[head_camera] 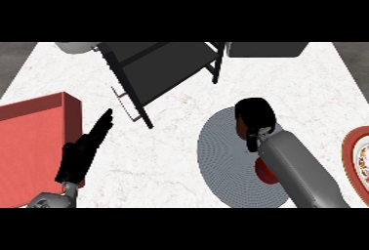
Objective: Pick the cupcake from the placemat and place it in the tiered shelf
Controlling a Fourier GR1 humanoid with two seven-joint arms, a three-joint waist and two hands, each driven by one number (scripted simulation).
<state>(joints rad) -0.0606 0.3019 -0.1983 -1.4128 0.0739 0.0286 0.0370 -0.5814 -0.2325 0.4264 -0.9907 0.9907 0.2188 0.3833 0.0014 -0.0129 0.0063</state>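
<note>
A round grey placemat (223, 156) lies right of centre. My right hand (254, 116) hangs over its far edge with the fingers curled round a brown-red thing, the cupcake (239, 128); only a sliver of it shows beside the palm. A second red, round shape (262, 172) peeks out from under my right forearm on the placemat, and I cannot tell what it is. The black tiered shelf (162, 68) stands at the back, left of and beyond the hand. My left hand (81, 152) rests open at the left, fingers straight and pointing away.
A red tray (29, 146) fills the left side, with my left hand at its right edge. A patterned plate (358, 161) shows at the right edge. A white object (75, 46) and a dark one (268, 49) sit at the back.
</note>
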